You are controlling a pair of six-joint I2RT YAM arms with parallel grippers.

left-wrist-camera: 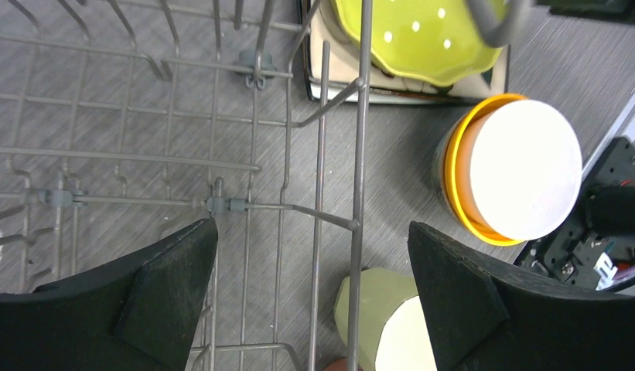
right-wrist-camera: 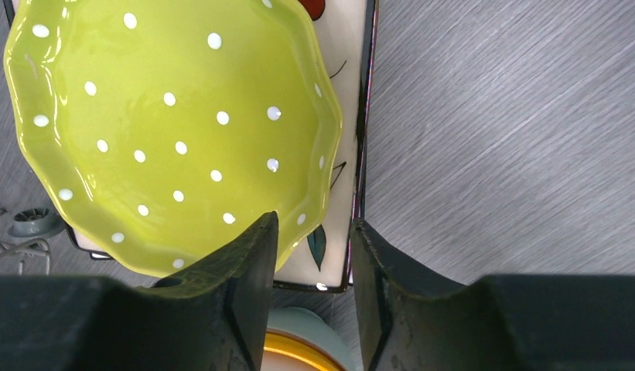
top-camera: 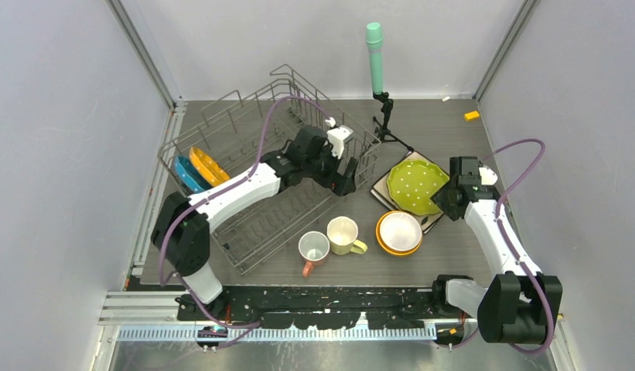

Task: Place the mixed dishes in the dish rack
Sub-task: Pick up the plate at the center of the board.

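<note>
Right pincer [right-wrist-camera: 312, 226]: fingers drawn close, only a slim gap between them. Through that gap you see the white square plate [right-wrist-camera: 345, 93], so it has hold of nothing.
Left pincer [left-wrist-camera: 312, 230]: spread wide and empty, hanging over the right end of the dish rack [top-camera: 244, 131], with the wire floor below it.
Step in hand: by my reading, you are taking the yellow-green plate [right-wrist-camera: 167, 124] by its near rim.
Where it lies: on top of the white square plate, right of the rack. The right pincer's left finger overlaps its scalloped rim.
Already racked: an orange plate [top-camera: 208, 166] and a blue plate [top-camera: 189, 175] stand side by side at the rack's left end.
Waiting: a pink mug [top-camera: 313, 249] and a pale-yellow mug [top-camera: 343, 234] just in front of the rack, and a white bowl [top-camera: 399, 230] nested in an orange bowl [top-camera: 384, 246].
Grip advice: widen the gap first, then straddle the rim, one finger above and one beneath. The glaze looks slick, so bite well past the scallops.
Lift advice: raise it gently, so the square plate below is not dragged along.
Watch: your left arm lies across the rack, so move it aside or use it to receive the plate.
</note>
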